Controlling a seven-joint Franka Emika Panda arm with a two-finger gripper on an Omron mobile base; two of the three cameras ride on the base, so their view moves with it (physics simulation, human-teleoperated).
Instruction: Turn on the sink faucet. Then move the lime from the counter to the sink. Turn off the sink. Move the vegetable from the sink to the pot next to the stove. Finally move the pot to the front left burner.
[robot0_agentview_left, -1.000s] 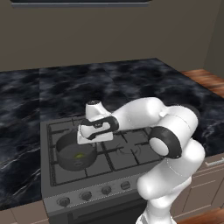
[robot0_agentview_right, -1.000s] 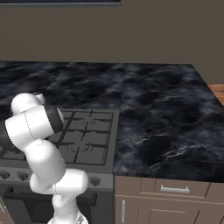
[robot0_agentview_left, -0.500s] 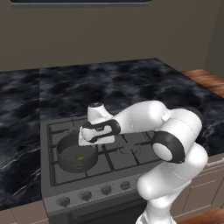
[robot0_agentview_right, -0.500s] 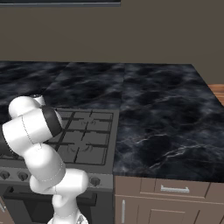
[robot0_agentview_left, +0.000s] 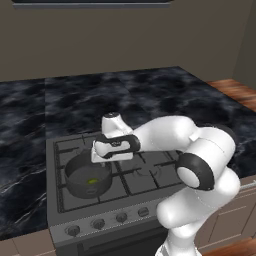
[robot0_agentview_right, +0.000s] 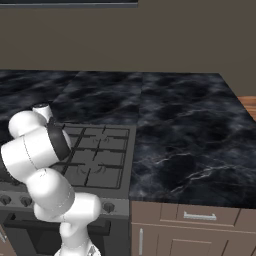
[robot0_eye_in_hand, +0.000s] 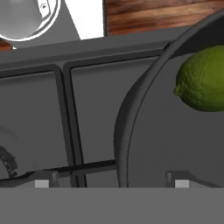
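I am looking down at the stove (robot0_agentview_left: 135, 180) in the lower middle of the left base view, set into the black marbled bench (robot0_agentview_left: 75, 100) that fills the middle of the frame. The pot (robot0_agentview_left: 89, 176) is sitting on the front left burner (robot0_agentview_left: 80, 192), left of centre and low in that picture, its base on the black grate. The lime (robot0_agentview_left: 92, 181) is lying inside the pot, a small yellow-green spot on the pot's floor.

The hand (robot0_agentview_left: 100, 156) is hanging just above the pot's right rim in the left base view, with the arm reaching in from the lower right. In the hand view I am seeing two pale finger tips (robot0_eye_in_hand: 42, 183) at the bottom edge, well apart, one over the grate and one over the pot's inside, with the pot's wall (robot0_eye_in_hand: 127, 127) curving up between them. So the hand is standing wide and gripping nothing; the rim is passing between the fingers without being pinched.

In that same view the lime (robot0_eye_in_hand: 202, 78) is resting at the upper right, on the pot's grey floor, apart from both fingers.

In the right base view the arm is covering the left part of the stove (robot0_agentview_right: 100, 155), and the bench (robot0_agentview_right: 190, 125) is spreading to the right.
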